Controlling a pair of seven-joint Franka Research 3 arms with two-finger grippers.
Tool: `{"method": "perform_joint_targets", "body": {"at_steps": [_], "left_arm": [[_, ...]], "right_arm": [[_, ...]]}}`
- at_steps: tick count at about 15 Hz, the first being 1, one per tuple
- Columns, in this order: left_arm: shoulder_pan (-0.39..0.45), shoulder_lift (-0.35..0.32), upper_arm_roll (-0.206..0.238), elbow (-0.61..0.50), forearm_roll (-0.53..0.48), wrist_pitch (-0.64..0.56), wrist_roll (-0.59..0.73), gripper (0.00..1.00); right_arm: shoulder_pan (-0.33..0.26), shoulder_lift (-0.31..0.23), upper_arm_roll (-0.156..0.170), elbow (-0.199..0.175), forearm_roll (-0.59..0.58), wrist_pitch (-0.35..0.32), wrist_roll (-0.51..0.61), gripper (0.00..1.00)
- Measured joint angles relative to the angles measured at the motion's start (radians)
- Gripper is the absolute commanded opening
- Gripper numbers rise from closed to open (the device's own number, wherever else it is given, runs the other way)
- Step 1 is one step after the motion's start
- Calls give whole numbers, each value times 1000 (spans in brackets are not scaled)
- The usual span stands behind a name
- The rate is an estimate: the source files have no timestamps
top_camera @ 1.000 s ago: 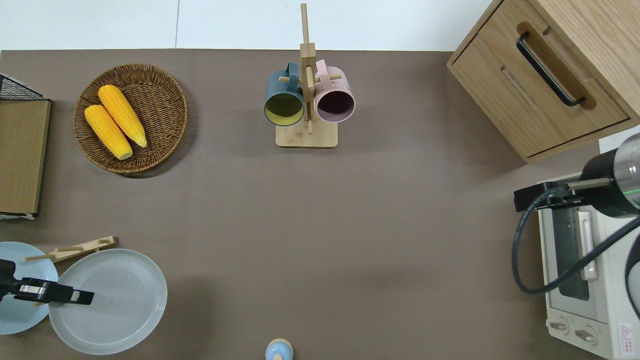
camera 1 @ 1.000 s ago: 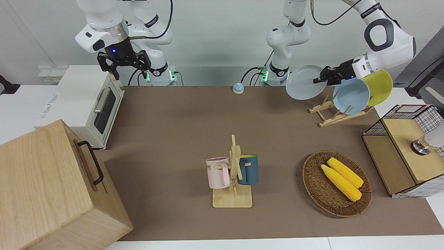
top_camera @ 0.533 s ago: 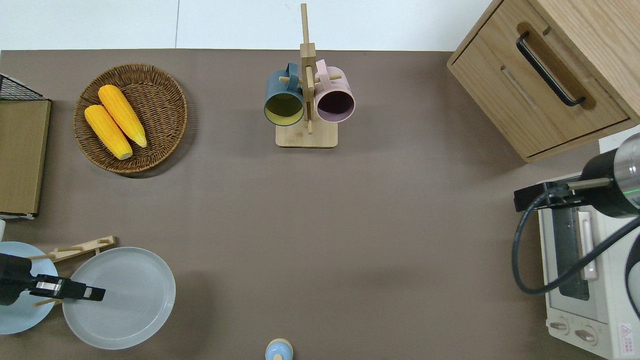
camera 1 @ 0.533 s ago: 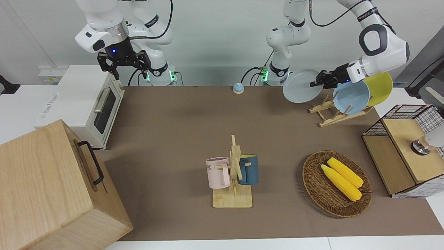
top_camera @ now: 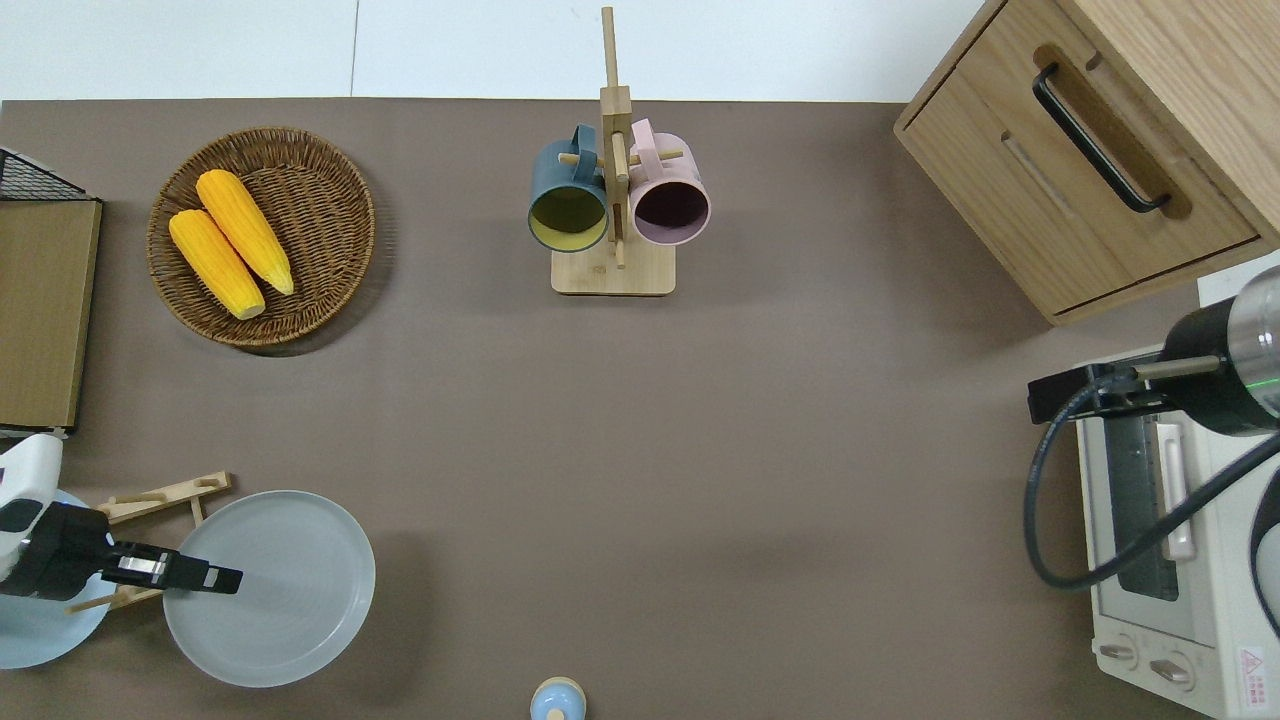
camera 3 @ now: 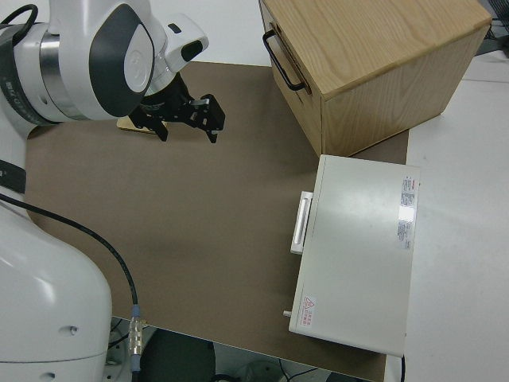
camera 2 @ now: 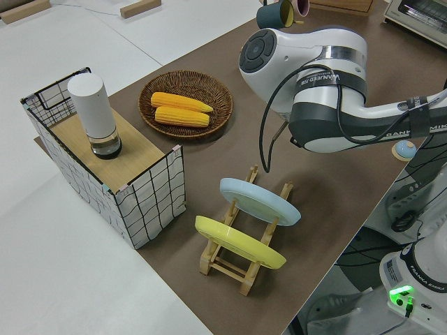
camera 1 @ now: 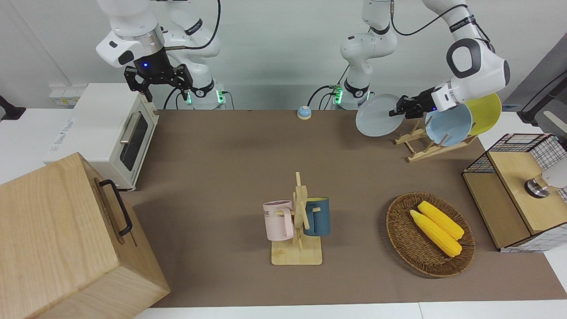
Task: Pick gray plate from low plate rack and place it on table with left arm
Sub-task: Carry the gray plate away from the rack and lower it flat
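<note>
From the front, the left gripper (camera 1: pixel 395 110) pinches the gray plate (camera 1: pixel 374 116) in the air, beside the low plate rack (camera 1: pixel 426 145). From above, two plates show. From the side, two plates sit in the rack. The right arm is parked, fingers spread.

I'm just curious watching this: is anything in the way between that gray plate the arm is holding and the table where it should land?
Nothing visible is. The left gripper holds the gray plate by its rim over bare brown table, clear of the low plate rack. The small blue bell sits apart from it.
</note>
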Motion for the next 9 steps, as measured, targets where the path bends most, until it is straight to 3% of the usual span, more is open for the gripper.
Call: {"method": "perform_joint_targets", "body": {"at_steps": [9], "left_arm": [[-10, -11, -67, -99, 0, 147, 0, 0]], "right_arm": [[0, 0, 0, 0, 0, 0, 0, 987]]}}
